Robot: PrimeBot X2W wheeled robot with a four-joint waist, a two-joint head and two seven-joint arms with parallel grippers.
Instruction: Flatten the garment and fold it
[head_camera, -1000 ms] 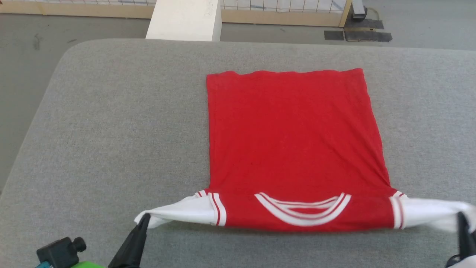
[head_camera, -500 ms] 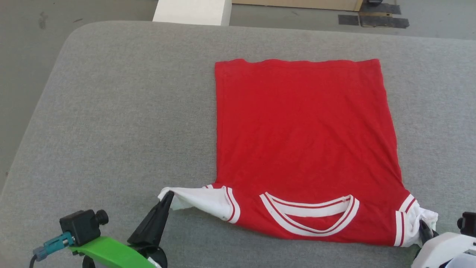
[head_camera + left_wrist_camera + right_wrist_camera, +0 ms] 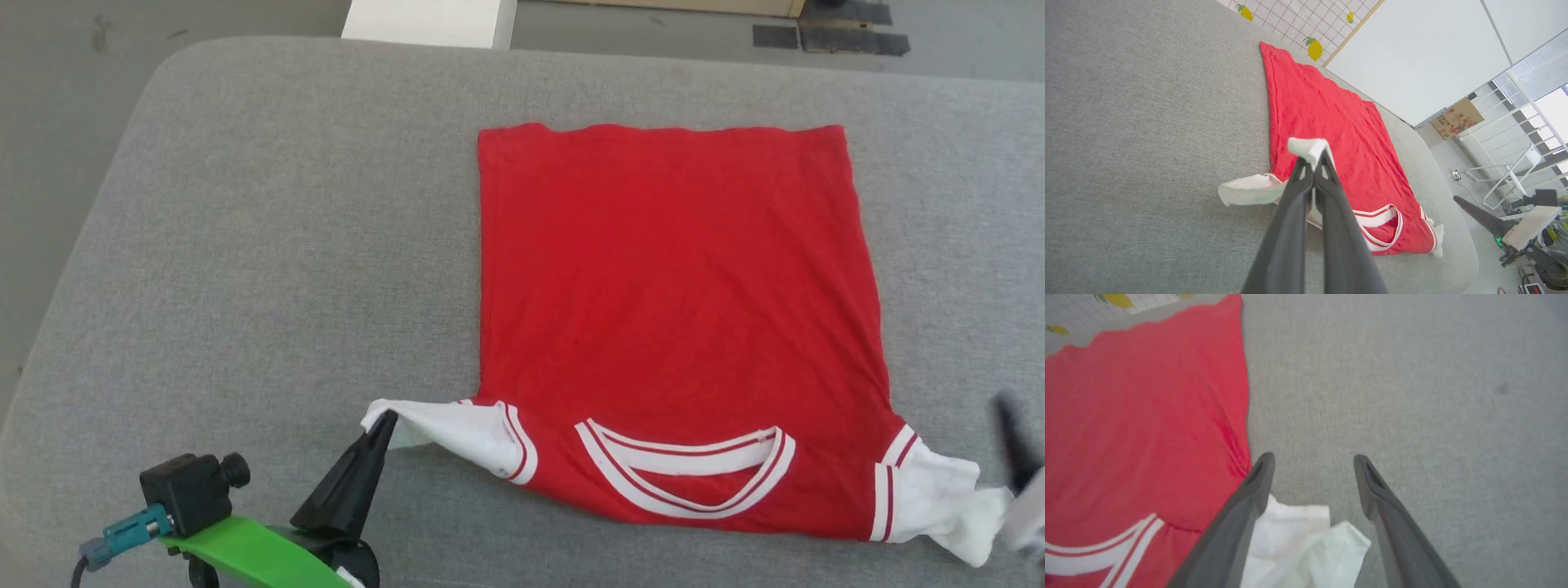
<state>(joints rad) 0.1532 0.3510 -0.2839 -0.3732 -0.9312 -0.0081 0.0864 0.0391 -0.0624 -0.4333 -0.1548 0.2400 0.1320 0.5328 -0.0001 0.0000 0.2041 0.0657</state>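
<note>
Pinching the left sleeve (image 3: 457, 426) shut between my left fingers (image 3: 380, 428), lifted just off the pad (image 3: 269, 245). Shirt (image 3: 678, 269) lies flat on the pad's right half, collar toward the near edge. Right fingers (image 3: 1011, 437) spread wide by the crumpled right sleeve (image 3: 1298, 543), gripping nothing.

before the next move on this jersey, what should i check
1. left gripper shut on the left sleeve: ok
2. right gripper open, right sleeve not pinched: ok
3. garment body flat on the grey cushion: ok
4. far hem straight: ok
5. right sleeve spread flat: not ok, crumpled
6. left sleeve flat: not ok, pulled into a point
</note>
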